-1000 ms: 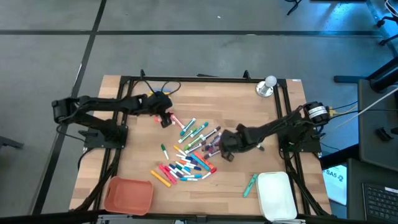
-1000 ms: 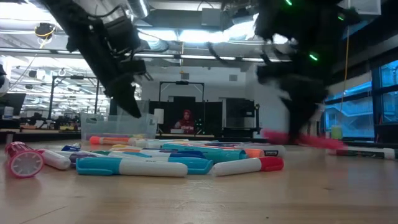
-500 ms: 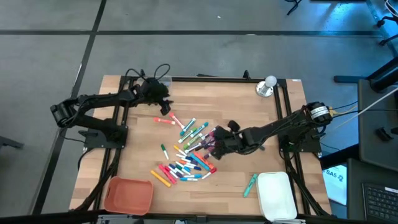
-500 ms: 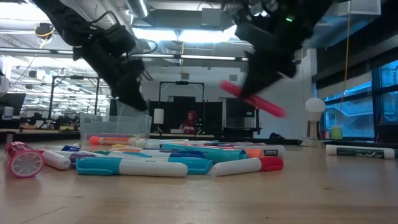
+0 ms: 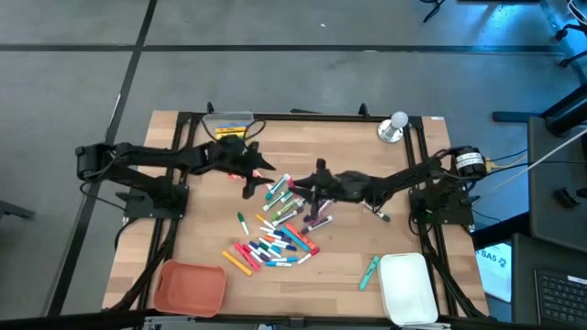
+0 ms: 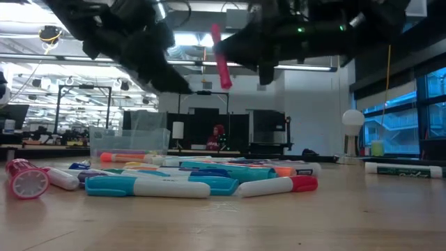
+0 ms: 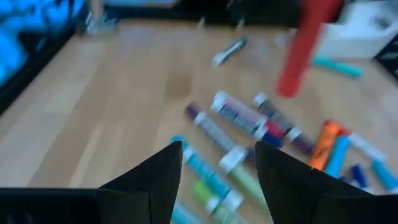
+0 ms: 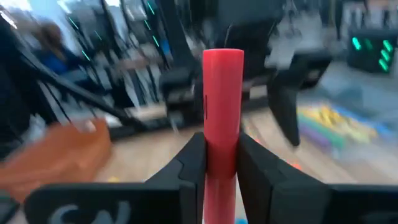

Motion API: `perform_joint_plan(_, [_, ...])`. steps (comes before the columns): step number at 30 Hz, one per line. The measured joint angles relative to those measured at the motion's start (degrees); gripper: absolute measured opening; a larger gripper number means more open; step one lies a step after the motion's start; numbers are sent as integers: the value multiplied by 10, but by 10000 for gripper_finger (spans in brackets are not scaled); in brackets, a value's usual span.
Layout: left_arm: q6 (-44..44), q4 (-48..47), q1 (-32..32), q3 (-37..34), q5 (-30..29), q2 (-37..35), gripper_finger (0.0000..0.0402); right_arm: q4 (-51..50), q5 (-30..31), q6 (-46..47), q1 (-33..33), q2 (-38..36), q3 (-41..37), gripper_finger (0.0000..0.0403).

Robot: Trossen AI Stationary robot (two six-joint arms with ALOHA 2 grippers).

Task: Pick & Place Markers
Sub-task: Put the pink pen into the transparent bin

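Red marker pinched upright in raised right claw.

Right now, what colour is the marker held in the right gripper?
Red-pink marker; clearest in the right wrist view.

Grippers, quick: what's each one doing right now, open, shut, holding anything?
Left gripper: open, empty, above the markers.
Right gripper: shut on a red marker, lifted above the table.
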Motion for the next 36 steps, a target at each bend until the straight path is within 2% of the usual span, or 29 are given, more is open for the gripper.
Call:
perform_joint_plan(2, [-10,44,-23,0,0,9,198,71,-15,-4,-6,0,-19,67])
perform_joint_plan(5, [-15,131,-52,0,0,27,198,108,-19,-8,-10,-1,-32,67])
perform_joint_plan(11, [-27,285,-82,0,0,93,198,110,-19,-20,-10,-1,-34,67])
perform_joint_plan(21, [-78,428,-82,0,1,184,196,110,-19,-36,-10,-1,-34,67])
perform_joint_plan(24, [-80,433,-82,0,0,188,176,109,-20,-36,-10,-1,-34,67])
perform_joint_plan(31, [-82,433,-78,2,20,188,79,107,-28,-40,-12,-1,-34,67])
perform_joint_plan(36, [-84,431,-78,7,29,188,58,109,-33,-39,-14,-1,-34,67])
